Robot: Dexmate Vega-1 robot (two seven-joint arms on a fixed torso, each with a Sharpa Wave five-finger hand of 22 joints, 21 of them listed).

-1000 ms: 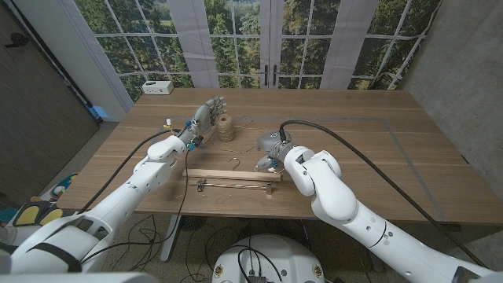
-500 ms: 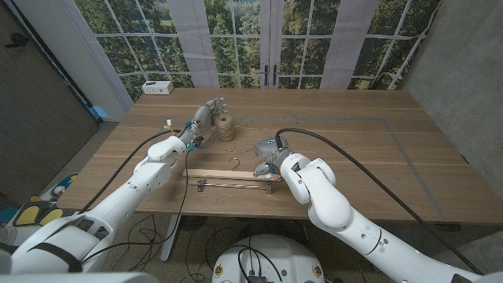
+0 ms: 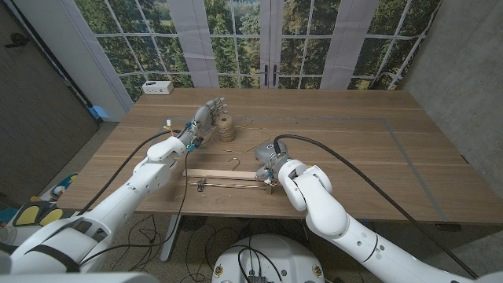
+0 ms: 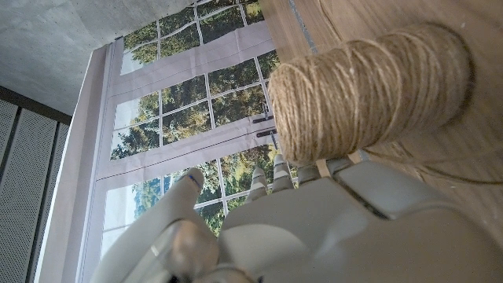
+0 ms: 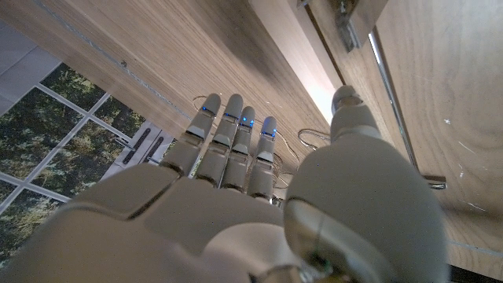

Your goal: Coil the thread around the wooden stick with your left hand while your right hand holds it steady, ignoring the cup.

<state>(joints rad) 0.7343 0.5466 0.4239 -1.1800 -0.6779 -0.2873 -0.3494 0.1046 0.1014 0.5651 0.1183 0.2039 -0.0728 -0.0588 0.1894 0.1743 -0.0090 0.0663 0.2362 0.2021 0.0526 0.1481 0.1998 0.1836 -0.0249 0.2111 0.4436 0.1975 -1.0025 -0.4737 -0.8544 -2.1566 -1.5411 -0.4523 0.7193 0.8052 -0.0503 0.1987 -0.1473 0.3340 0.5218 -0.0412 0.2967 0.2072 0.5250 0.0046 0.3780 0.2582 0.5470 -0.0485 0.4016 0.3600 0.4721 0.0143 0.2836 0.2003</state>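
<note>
The wooden stick (image 3: 232, 174) is the bar of a hanger lying near the table's front edge, with a wire hook (image 3: 234, 163) and a metal rod (image 3: 236, 185) beside it. A spool of brown thread (image 3: 226, 127) stands upright behind it. My left hand (image 3: 206, 116) is just left of the spool, fingers apart and holding nothing. In the left wrist view the spool (image 4: 369, 90) is close beyond my left hand (image 4: 314, 228). My right hand (image 3: 266, 153) hovers at the stick's right end, fingers stretched out. The right wrist view has my right hand (image 5: 236, 204) over the stick (image 5: 314, 86), gripping nothing.
A small white box (image 3: 159, 87) sits at the table's back left corner. A loose strand of thread (image 3: 245, 121) trails right of the spool. The bare tabletop (image 3: 377, 149) stretches to the right, and windows stand behind the table.
My right forearm has swung left and my right hand has moved a little nearer to the stick's right end. The left hand, spool and stick have not moved.
</note>
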